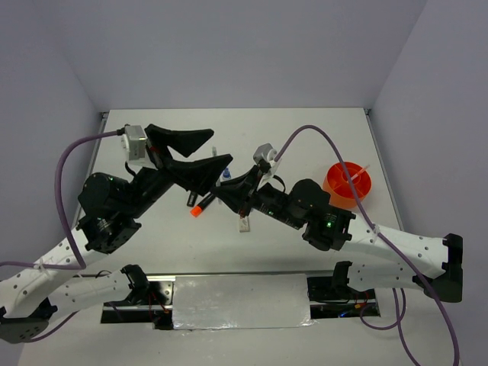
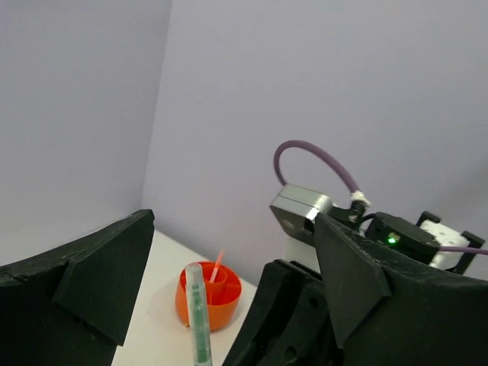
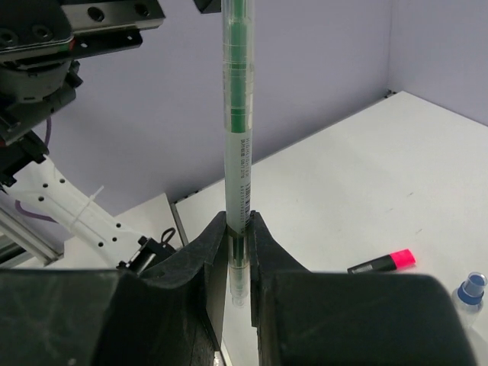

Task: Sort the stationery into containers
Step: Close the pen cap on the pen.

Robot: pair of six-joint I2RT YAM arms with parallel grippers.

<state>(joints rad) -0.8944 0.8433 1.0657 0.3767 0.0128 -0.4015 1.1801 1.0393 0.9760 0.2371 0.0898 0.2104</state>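
Right end effector (image 3: 242, 226) over white tabletop (image 3: 366, 175)

In the right wrist view the clear, green-cored pen (image 3: 236, 114) is cut off by the top edge, and its lower end shows below the right gripper's fingertips. In the left wrist view the pen runs off the bottom edge in front of the orange bowl (image 2: 225, 309), whose lower right is in full view. From above, well left of the bowl, 1 highlighter (image 1: 197, 210) shows much of its black body beyond its orange cap. The small white piece (image 1: 244, 223) beside it is too small to identify.
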